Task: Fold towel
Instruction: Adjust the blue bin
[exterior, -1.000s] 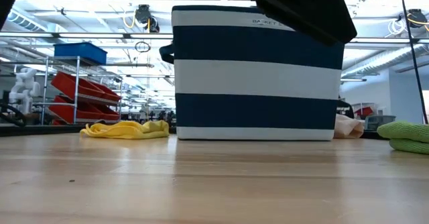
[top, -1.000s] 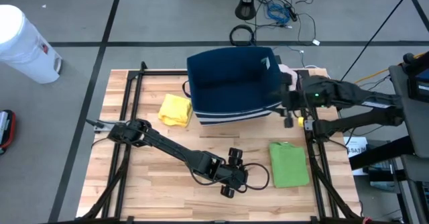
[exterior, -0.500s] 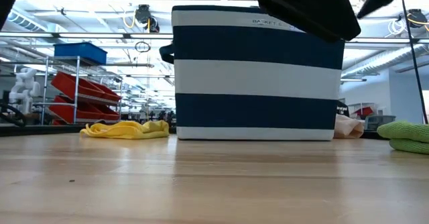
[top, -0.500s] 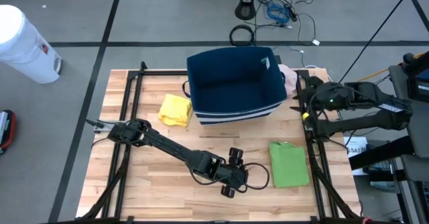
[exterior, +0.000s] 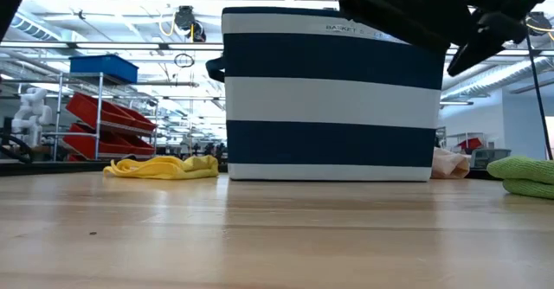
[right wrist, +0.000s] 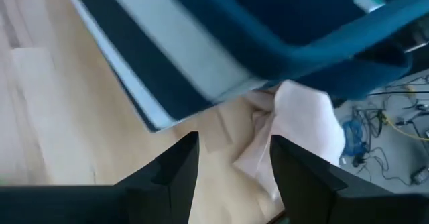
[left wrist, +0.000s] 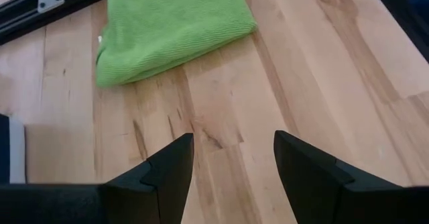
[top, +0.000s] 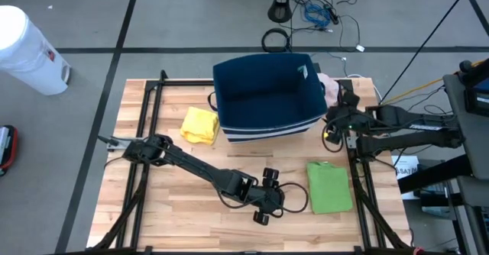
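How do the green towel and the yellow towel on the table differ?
The green towel lies folded into a neat flat rectangle; the yellow towel sits in a looser, crumpled heap. The green one lies nearer the table's front right, apart from the striped basket; the yellow one lies close beside the basket's left side. Neither is held by a gripper, and both rest on the wooden table.

The bench [top: 210, 192] is pale wood planks, smooth with visible grain. The green towel [left wrist: 171, 26] is soft, matt, finely ribbed cloth; the yellow towel [top: 199, 124] and pink towel [right wrist: 295, 127] look like similar cloth. The striped basket [exterior: 329, 94] is smooth woven fabric.
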Action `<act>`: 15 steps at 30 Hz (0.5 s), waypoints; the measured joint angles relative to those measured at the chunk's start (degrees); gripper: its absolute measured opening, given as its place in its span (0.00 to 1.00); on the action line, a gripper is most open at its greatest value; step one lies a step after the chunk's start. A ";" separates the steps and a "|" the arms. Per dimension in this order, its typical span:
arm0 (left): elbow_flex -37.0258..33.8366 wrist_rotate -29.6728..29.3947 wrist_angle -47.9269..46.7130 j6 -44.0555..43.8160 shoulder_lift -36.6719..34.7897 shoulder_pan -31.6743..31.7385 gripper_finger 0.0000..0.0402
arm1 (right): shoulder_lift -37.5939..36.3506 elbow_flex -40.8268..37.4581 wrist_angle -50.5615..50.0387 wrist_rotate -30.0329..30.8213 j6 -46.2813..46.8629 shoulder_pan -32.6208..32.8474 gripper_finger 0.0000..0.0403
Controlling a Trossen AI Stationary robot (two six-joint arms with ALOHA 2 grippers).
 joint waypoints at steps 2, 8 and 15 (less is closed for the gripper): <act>0.00 0.00 0.00 0.00 0.00 0.07 0.53 | 0.22 -0.02 2.00 0.43 -0.55 0.00 0.42; -0.01 -0.02 0.27 0.01 0.00 0.27 0.53 | 0.95 -0.04 11.71 -6.42 -3.00 0.00 0.42; -0.02 -0.02 1.23 0.22 0.00 0.33 0.53 | 5.94 -0.04 19.28 -12.90 -3.50 0.02 0.42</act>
